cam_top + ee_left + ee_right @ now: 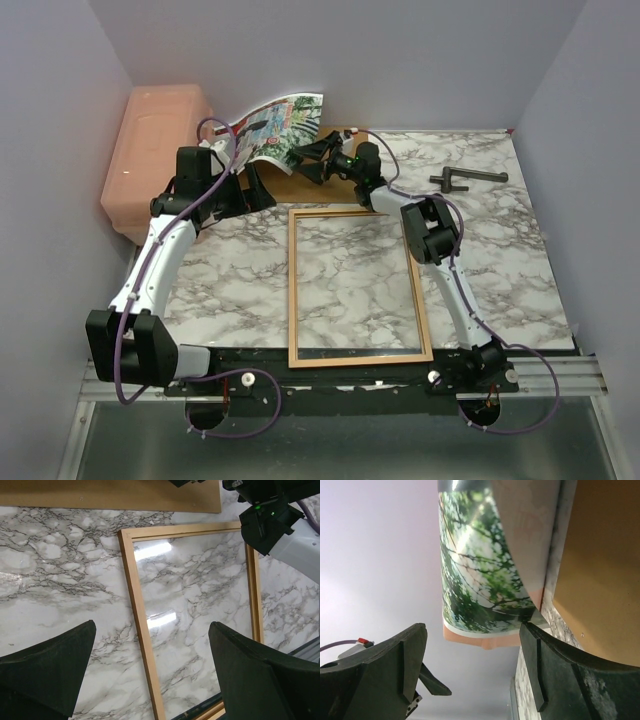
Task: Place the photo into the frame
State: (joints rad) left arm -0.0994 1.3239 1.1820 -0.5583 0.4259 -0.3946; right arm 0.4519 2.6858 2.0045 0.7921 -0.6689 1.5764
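The photo [282,118] is curled up and stands off the table at the back, its top edge in the air to the right of the pink box. In the right wrist view its green foliage end [480,575] hangs just ahead of my jaws. My right gripper [306,160] is open beside the photo's lower edge. One fingertip [535,630] touches the photo's corner, and nothing is gripped [472,665]. The frame [292,290] lies flat on the marble in the middle, and its border shows in the left wrist view [140,615]. My left gripper [248,190] is open and empty above the frame's far left corner [150,675].
A plain brown backing board [300,185] lies behind the frame and also shows in the left wrist view [100,495] and the right wrist view [600,570]. A pink plastic box [150,150] stands at the back left. A dark T-shaped tool [465,178] lies at the back right.
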